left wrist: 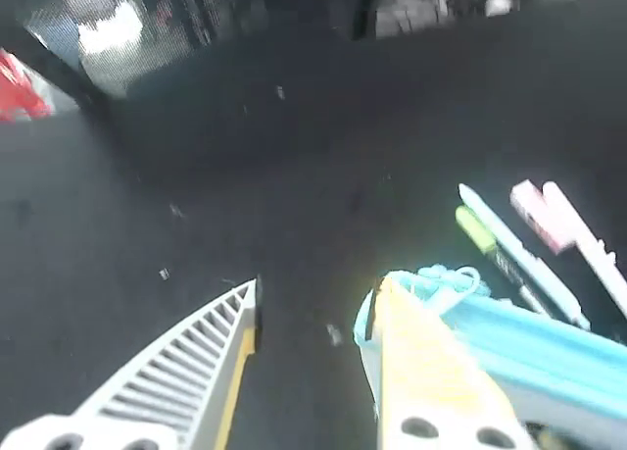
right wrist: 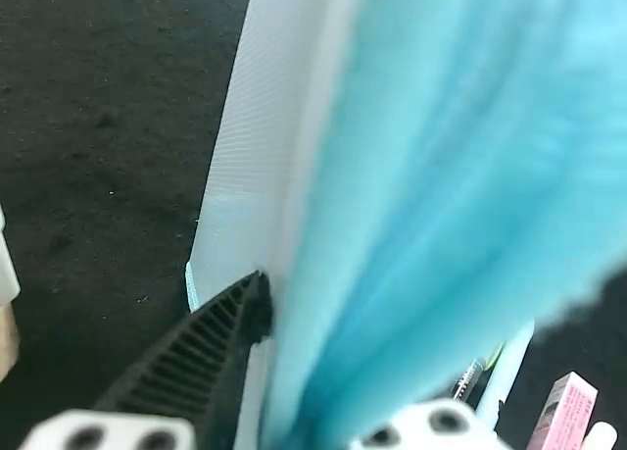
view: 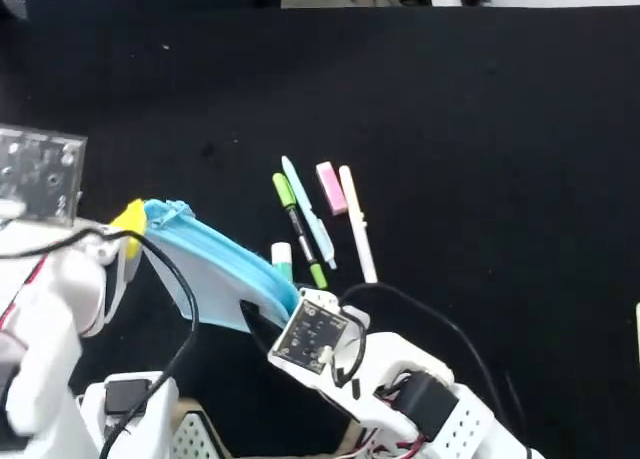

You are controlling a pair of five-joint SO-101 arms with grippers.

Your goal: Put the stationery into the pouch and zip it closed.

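Observation:
A light blue pouch (view: 215, 264) hangs tilted above the black table between the two arms. My right gripper (view: 292, 314) is shut on its lower end; in the right wrist view the blue fabric (right wrist: 441, 175) sits between the black ribbed finger (right wrist: 201, 367) and the other finger. My left gripper (left wrist: 313, 298) is open at the pouch's upper end, its yellow finger (left wrist: 426, 372) against the pouch (left wrist: 534, 347) and bare table in the gap. On the table beside the pouch lie a green pen (view: 294, 227), a pale blue pen (view: 308, 212), a pink eraser (view: 331, 187), a white pen (view: 358, 224) and a small white-green piece (view: 282, 258).
The black mat (view: 480, 129) runs wide and bare to the far side and the right. The left arm's camera board shows at the left edge. The right arm's cable (view: 440, 324) loops over the mat near the pens.

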